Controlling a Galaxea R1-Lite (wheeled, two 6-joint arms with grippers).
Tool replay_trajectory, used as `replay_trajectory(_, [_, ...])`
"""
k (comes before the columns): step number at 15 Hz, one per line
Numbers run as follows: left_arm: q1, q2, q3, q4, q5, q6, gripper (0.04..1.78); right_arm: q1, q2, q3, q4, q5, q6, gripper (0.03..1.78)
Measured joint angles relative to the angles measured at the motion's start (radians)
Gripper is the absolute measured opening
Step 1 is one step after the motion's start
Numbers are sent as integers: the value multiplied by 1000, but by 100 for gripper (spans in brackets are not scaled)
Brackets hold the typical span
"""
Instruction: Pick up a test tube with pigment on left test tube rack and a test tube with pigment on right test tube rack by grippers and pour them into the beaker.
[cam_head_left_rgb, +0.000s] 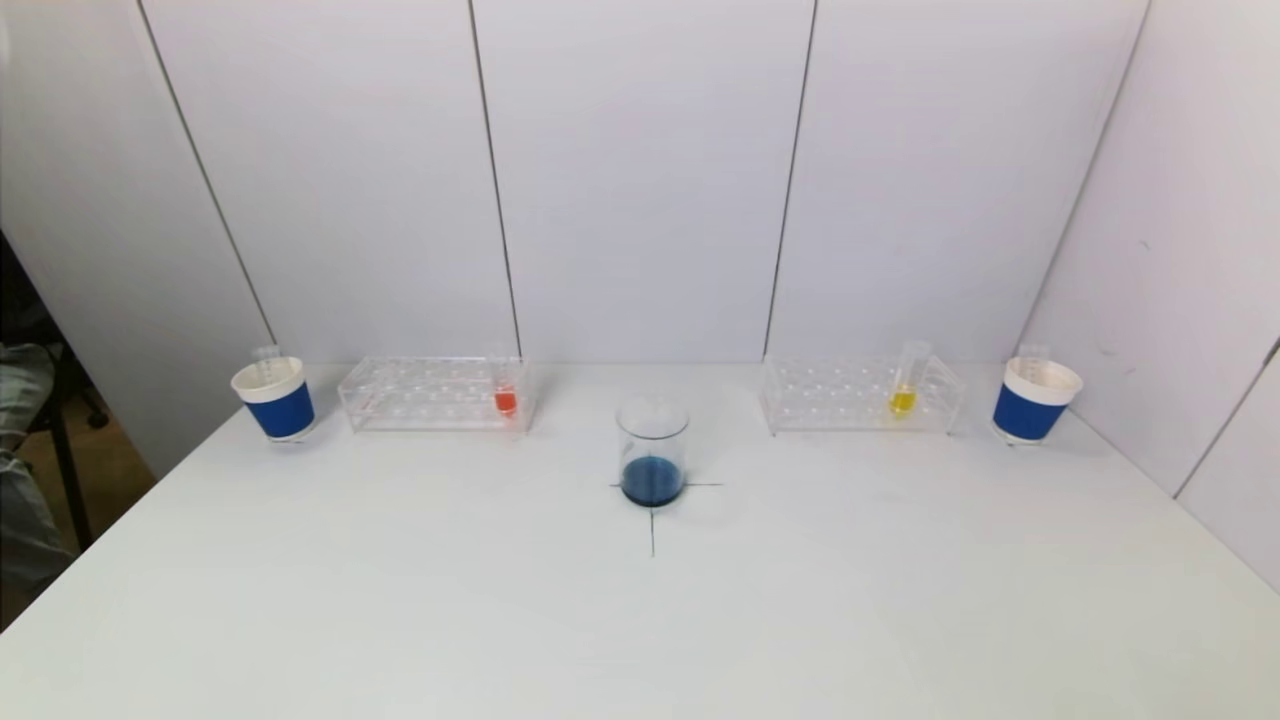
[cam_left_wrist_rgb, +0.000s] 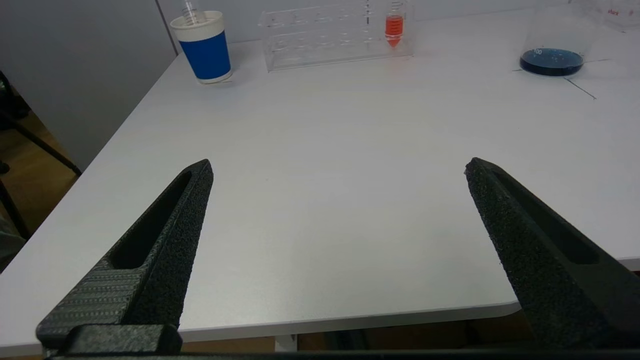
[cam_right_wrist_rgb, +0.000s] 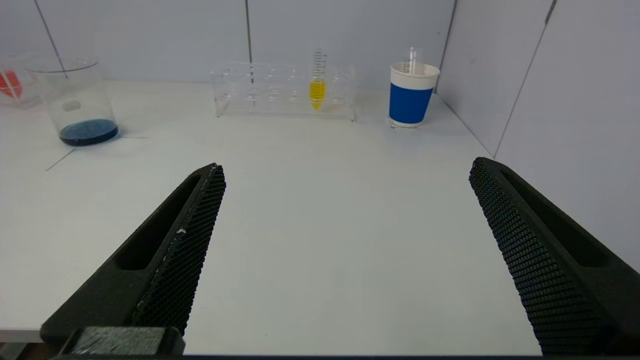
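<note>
A clear beaker (cam_head_left_rgb: 652, 450) with dark blue liquid stands at the table's middle on a cross mark; it also shows in the left wrist view (cam_left_wrist_rgb: 552, 45) and the right wrist view (cam_right_wrist_rgb: 80, 102). The left clear rack (cam_head_left_rgb: 435, 393) holds a tube with red pigment (cam_head_left_rgb: 505, 390), seen also in the left wrist view (cam_left_wrist_rgb: 394, 27). The right clear rack (cam_head_left_rgb: 860, 395) holds a tube with yellow pigment (cam_head_left_rgb: 905, 385), seen also in the right wrist view (cam_right_wrist_rgb: 317, 82). My left gripper (cam_left_wrist_rgb: 339, 167) and right gripper (cam_right_wrist_rgb: 347, 170) are open and empty, near the table's front edge, out of the head view.
A blue-and-white paper cup (cam_head_left_rgb: 275, 398) with an empty tube stands left of the left rack. A matching cup (cam_head_left_rgb: 1035, 400) stands right of the right rack. White panel walls close the back and right side. The table's left edge drops to the floor.
</note>
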Motion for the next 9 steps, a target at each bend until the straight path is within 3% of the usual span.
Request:
replay_trajectory(3, [0,0,0,0,0,0,176,0,-7,5,56,0,7,177])
replay_trajectory(9, [0,0,0,0,0,0,176,0,-9,5,58,-9,43,177])
